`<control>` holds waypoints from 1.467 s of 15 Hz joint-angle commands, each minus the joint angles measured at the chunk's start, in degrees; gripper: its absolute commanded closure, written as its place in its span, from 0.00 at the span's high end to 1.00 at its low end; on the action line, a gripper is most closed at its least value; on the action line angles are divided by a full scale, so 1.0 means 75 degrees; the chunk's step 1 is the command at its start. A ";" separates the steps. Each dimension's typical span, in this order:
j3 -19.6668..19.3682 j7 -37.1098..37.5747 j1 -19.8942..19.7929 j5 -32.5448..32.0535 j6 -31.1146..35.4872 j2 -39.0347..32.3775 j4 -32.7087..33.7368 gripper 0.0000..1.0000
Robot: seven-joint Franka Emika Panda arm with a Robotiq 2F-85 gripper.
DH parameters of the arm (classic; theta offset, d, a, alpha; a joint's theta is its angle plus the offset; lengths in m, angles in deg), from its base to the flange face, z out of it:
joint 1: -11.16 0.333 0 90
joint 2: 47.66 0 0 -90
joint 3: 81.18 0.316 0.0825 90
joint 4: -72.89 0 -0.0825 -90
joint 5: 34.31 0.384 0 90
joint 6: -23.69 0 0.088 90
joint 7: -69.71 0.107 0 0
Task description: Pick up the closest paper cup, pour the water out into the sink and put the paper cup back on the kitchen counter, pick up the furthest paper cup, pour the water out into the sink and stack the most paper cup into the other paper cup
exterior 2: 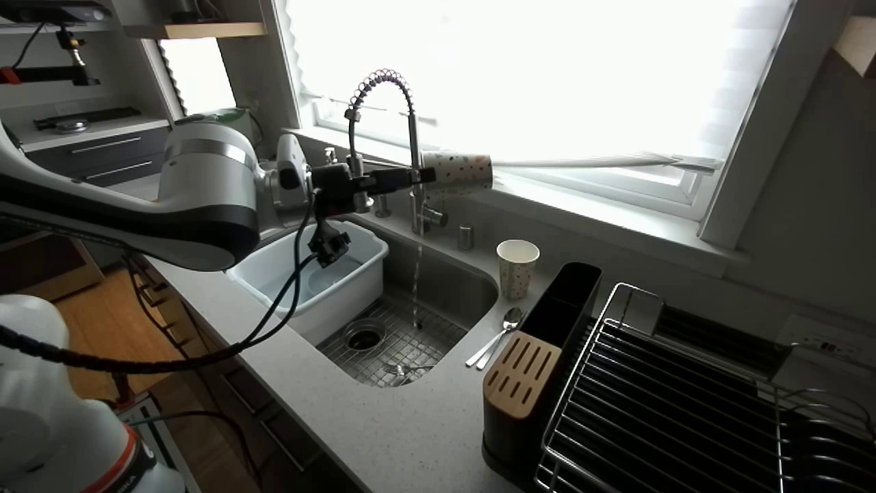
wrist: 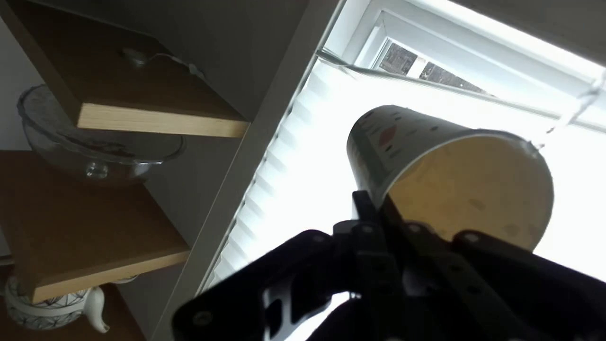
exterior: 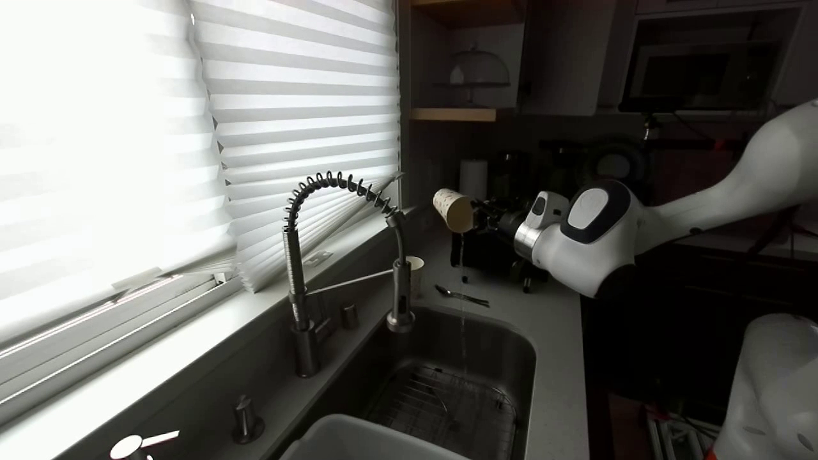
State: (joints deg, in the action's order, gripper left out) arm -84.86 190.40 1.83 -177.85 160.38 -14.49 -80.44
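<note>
Arm (exterior 2: 207,181) reaches out, roughly level, over the sink (exterior 2: 452,282), its tool (wrist: 377,204) pinching a tipped paper cup's (exterior 2: 462,173) wall.

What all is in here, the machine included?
Kitchen counter: one, pale grey, around sink
Sink: one, grey, in counter
Faucet: one, grey, beside sink
Tub: one, whitish, in sink
Standing paper cup: one, speckled white, on counter
Tilted paper cup: one, speckled white, above sink
Water stream: one, clear, entering sink
Cutlery: two, silver, on counter
Caddy: one, mostly black, on counter
Dish rack: one, silver, beside caddy
Blinds: count unclear, white, above counter
Shelves: at least two, brown, high up
Robot arm: one, mostly white, beside counter
Hand: one, black, pinching tilted paper cup
</note>
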 commanded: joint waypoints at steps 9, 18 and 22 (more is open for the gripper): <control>-0.1251 -0.0324 0.1080 -0.0083 -0.0356 0.0126 -0.0123 0.01; -0.2105 -0.2906 0.0643 0.3086 0.1266 -0.0191 0.0371 0.01; -0.2485 -0.5313 0.0348 0.5545 0.2095 -0.0179 0.0500 0.01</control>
State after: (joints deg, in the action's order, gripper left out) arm -101.39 161.76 6.13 -147.46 172.29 -14.87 -77.69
